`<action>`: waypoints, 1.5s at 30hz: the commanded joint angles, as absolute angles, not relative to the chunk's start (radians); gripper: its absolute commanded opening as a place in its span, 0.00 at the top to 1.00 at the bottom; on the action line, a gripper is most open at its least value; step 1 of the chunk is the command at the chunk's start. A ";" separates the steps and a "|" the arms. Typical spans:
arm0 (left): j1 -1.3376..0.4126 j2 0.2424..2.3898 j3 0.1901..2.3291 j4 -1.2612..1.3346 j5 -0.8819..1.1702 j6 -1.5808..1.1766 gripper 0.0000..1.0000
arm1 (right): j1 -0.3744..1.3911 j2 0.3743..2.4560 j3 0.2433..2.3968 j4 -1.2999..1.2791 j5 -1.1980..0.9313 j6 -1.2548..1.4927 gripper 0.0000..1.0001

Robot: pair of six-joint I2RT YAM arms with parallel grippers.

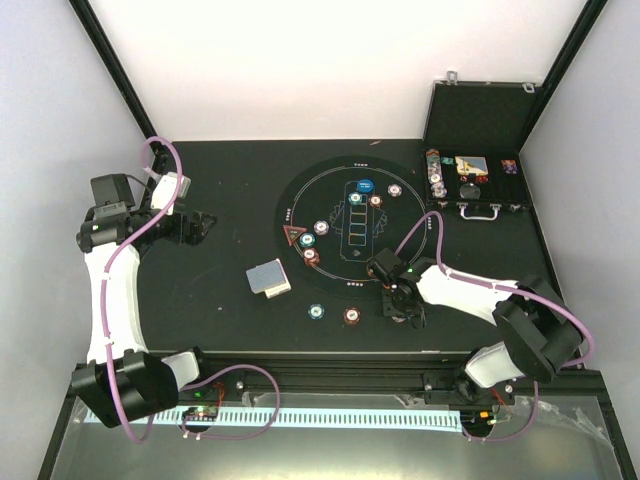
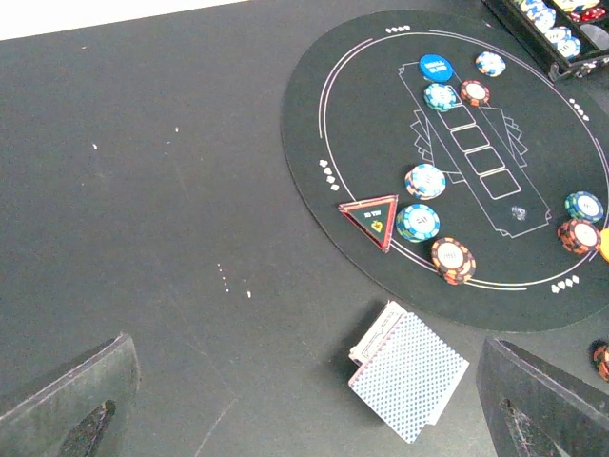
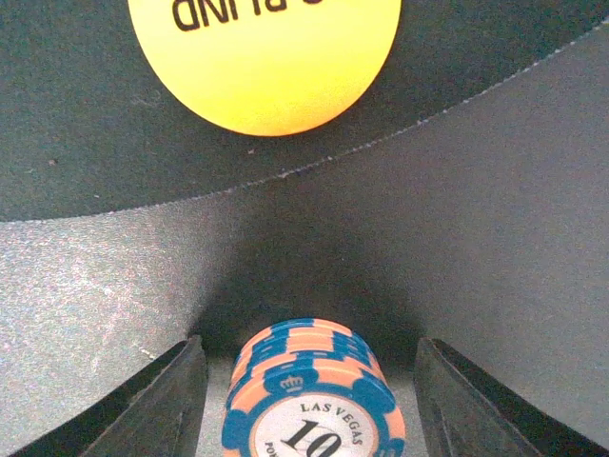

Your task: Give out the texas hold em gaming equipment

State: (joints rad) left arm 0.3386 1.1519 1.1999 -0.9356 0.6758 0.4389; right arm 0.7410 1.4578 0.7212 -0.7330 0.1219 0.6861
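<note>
A deck of cards with grey-blue patterned backs [image 1: 268, 278] lies on the table left of the round black mat [image 1: 340, 270]. It also shows in the left wrist view [image 2: 409, 373]. On the mat are a blue button [image 1: 365, 186], a red triangle [image 1: 295, 238] and several chips. My right gripper [image 1: 403, 305] is open just off the mat's near right edge. In the right wrist view it [image 3: 309, 381] straddles a small stack of blue-and-orange "10" chips [image 3: 314, 400] with a gap on each side. An orange button [image 3: 266, 57] lies just ahead on the mat. My left gripper [image 1: 190, 225] is open and empty at the far left.
An open black case [image 1: 478, 150] with more chips stands at the back right. Two loose chips [image 1: 316, 312] [image 1: 352, 316] lie on the table in front of the mat. The left gripper's fingers [image 2: 67, 409] are off to the left of the deck.
</note>
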 commanded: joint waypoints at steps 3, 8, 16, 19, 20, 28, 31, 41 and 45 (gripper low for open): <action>0.343 1.153 1.233 -0.948 0.710 0.456 0.01 | 0.747 1.436 0.706 -0.760 0.147 0.685 0.41; 0.342 1.155 1.236 -0.974 0.742 0.478 0.01 | 0.748 1.433 0.704 -0.768 0.147 0.687 0.43; 0.342 1.159 1.235 -0.969 0.748 0.474 0.01 | 0.748 1.419 0.711 -0.786 0.143 0.687 0.43; 0.342 1.160 1.234 -0.970 0.753 0.475 0.01 | 0.748 1.416 0.713 -0.789 0.140 0.686 0.43; 0.342 1.160 1.232 -0.969 0.753 0.476 0.01 | 0.748 1.417 0.713 -0.790 0.139 0.686 0.43; 0.342 1.162 1.217 -0.966 0.754 0.483 0.01 | 0.747 1.411 0.725 -0.804 0.144 0.684 0.43; 0.342 1.161 1.213 -0.963 0.754 0.485 0.01 | 0.747 1.411 0.727 -0.805 0.141 0.683 0.48; 0.342 1.160 1.210 -0.964 0.759 0.486 0.01 | 0.748 1.399 0.749 -0.829 0.138 0.677 0.65; 0.342 1.160 1.212 -0.963 0.759 0.486 0.01 | 0.748 1.387 0.776 -0.857 0.136 0.669 0.66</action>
